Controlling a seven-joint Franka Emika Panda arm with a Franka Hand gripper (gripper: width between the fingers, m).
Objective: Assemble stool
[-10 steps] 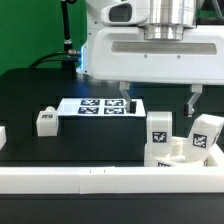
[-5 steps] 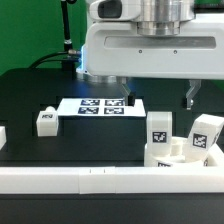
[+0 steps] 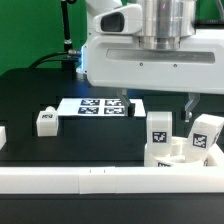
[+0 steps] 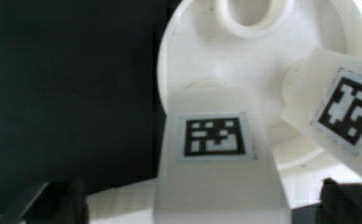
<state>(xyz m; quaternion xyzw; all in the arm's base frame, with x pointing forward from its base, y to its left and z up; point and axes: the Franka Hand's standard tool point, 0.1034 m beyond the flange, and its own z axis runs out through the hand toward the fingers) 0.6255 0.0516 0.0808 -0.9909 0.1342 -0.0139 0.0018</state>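
While one leg (image 3: pixel 45 121) sits alone on the bench (image 3: pixel 30 90) at the exterior view's left, well apart from the rest, the marker board (image 3: pixel 100 105) lies near the middle. The seat (image 3: pixel 180 152) rests at the right, just behind the rail (image 3: pixel 100 180). A second leg (image 3: pixel 160 130) stands upright on the seat and a third leg (image 3: pixel 207 133) leans at a tilt, side by side, so I judge the stool roughly two thirds built. Whether they are fully home cannot be told. The pincer (image 3: pixel 161 100) hangs above them, spread wide and holding nothing. The wrist view shows its fingertips (image 4: pixel 45 198) either side of one standing leg. What remains, as I read it, is gripping and turning the upright leg, then fetching the lone leg and fitting it.
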